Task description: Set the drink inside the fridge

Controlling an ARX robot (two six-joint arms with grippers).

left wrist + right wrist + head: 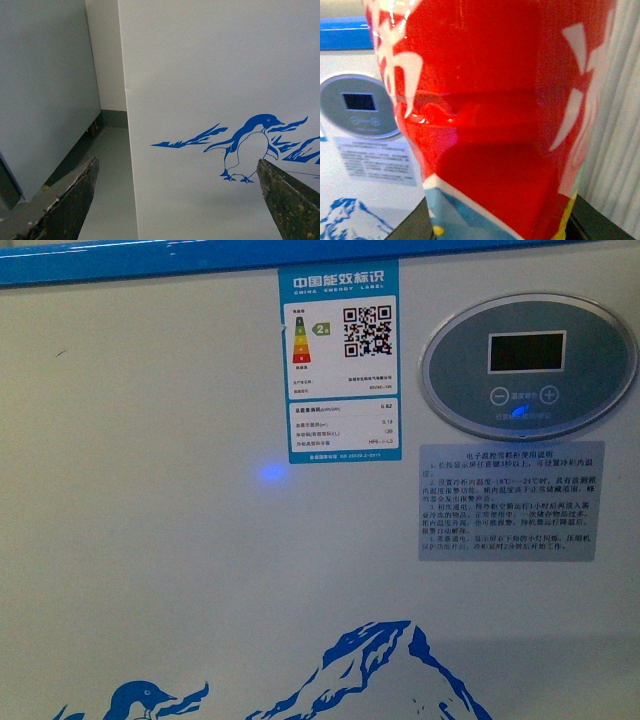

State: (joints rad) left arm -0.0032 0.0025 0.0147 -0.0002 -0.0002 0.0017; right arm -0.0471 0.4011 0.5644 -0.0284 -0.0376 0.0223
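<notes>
1. Right gripper point(500, 227): pressed onto the drink point(500, 115), whose red wrapper fills the space between its dark fingers point(597, 225).
2. Drink: held in that grip, outside the fridge point(200, 540). The cabinet's front lies just beyond it, and the oval display point(362, 105) shows past one side of the wrapper.
3. Left gripper point(177, 200): spread wide and holding nothing. The fridge's white wall with its penguin picture point(250, 150) lies directly ahead of it, and a grey cabinet point(45, 90) stands off to one side.
4. Fridge top: only the blue rim point(130, 260) shows. The lid is out of view, so I cannot tell whether it is open.
5. Done, as judged: the drink is picked up and brought to the fridge front.
6. Left, as judged: reach the top, clear the lid if it is closed, then lower the drink inside and release it.
</notes>
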